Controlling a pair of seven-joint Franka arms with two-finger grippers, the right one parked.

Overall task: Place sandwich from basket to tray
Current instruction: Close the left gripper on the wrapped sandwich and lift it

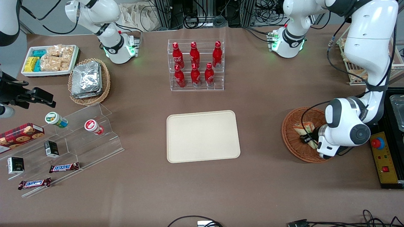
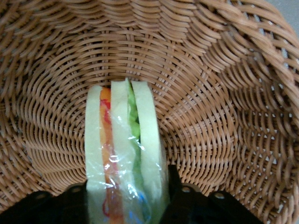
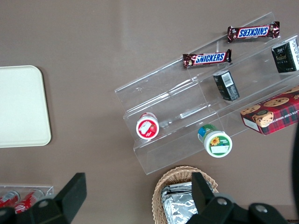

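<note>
Your gripper (image 2: 127, 205) is down inside the basket (image 1: 288, 134), near the working arm's end of the worktop. Its fingers (image 2: 74, 198) squeeze the sandwich (image 2: 124, 158) from both sides. The tray (image 1: 202, 136) sits mid-table, well apart.

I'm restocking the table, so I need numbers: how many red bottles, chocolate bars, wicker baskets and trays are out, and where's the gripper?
Red bottles: 6
Chocolate bars: 2
Wicker baskets: 2
Trays: 2
Total: 12
The gripper is down in the basket, a finger on each side of the sandwich.
</note>
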